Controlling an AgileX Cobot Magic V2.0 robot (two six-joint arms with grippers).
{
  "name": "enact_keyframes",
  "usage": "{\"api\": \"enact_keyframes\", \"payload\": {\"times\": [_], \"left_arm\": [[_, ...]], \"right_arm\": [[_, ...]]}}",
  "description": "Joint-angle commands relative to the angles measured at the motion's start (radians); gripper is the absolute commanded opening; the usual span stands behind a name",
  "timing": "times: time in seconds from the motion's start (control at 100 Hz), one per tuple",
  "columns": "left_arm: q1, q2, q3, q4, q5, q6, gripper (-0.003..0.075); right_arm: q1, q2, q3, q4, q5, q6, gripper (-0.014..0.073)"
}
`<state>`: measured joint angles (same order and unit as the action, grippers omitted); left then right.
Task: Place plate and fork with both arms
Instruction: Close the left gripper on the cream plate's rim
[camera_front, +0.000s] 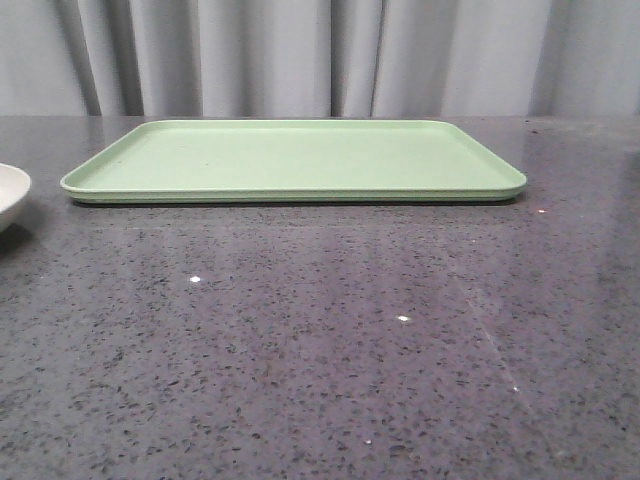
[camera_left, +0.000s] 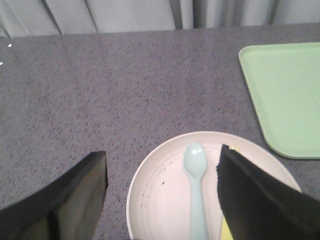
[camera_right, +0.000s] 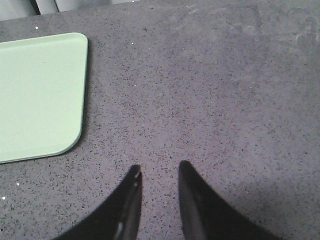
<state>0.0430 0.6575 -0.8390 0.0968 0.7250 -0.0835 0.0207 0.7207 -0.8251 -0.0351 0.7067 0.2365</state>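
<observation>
The pale pinkish-white plate (camera_left: 160, 200) lies on the dark speckled table; only its rim (camera_front: 10, 195) shows at the far left of the front view. A thin strip of the yellow fork (camera_left: 226, 233) peeks out in the plate, mostly hidden behind one finger. My left gripper (camera_left: 161, 161) is open high above the plate, one finger (camera_left: 80, 195) outside the rim over the table and the other (camera_left: 250, 195) over the plate's inside. My right gripper (camera_right: 160, 170) is open by a narrow gap over bare table, holding nothing. Neither gripper shows in the front view.
A pale blue spoon (camera_left: 196, 190) lies in the plate, seen between my left fingers. The flat light-green tray (camera_front: 295, 160) sits at the table's back middle, with its corners in the wrist views (camera_left: 287, 95) (camera_right: 35, 95). Grey curtains (camera_front: 320, 55) hang behind the table.
</observation>
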Motion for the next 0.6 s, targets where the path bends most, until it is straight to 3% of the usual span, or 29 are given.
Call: {"api": "enact_keyframes", "payload": {"times": [0.0,0.35,0.59], "left_arm": [[0.003,0.035,-0.055,0.057,0.013,-0.061,0.0476],[0.008,0.287,-0.235,0.080,0.176,-0.076,0.0472],[0.149,0.423,-0.277,0.018,0.193,0.008,0.0472]], "right_arm": [[-0.004,0.009,-0.032,-0.009,-0.061,-0.011,0.0349],[-0.004,0.009,-0.032,-0.009,-0.058,-0.011,0.0363],[-0.004,0.009,-0.032,-0.009,-0.050,-0.011,0.0363]]}}
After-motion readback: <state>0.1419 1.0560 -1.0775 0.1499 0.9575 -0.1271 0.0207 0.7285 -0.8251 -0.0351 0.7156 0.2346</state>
